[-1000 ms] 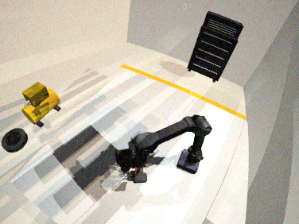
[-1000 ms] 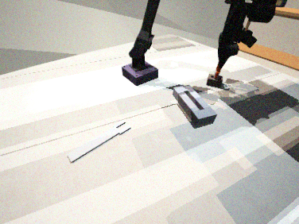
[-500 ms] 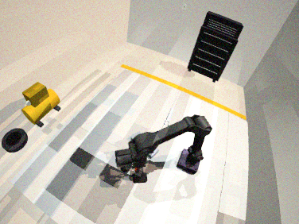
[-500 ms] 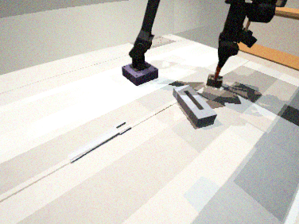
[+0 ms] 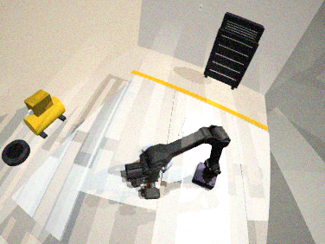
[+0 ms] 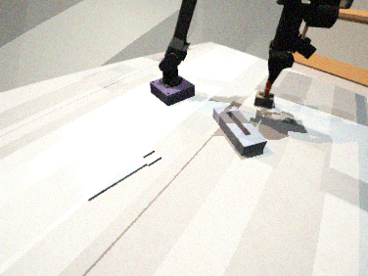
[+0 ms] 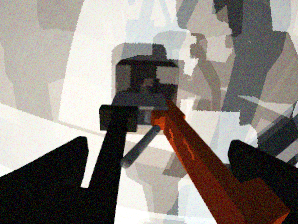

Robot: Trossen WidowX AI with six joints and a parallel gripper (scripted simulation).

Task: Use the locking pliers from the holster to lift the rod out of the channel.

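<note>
Evidently, pliers [image 5: 148, 184] [image 6: 268, 89] [image 7: 200, 165] between the jaws, these parted and gripping nothing.

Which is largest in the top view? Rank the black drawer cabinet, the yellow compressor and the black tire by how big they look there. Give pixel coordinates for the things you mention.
1. Black drawer cabinet [image 5: 233, 55]
2. Yellow compressor [image 5: 48, 115]
3. Black tire [image 5: 6, 152]
</note>
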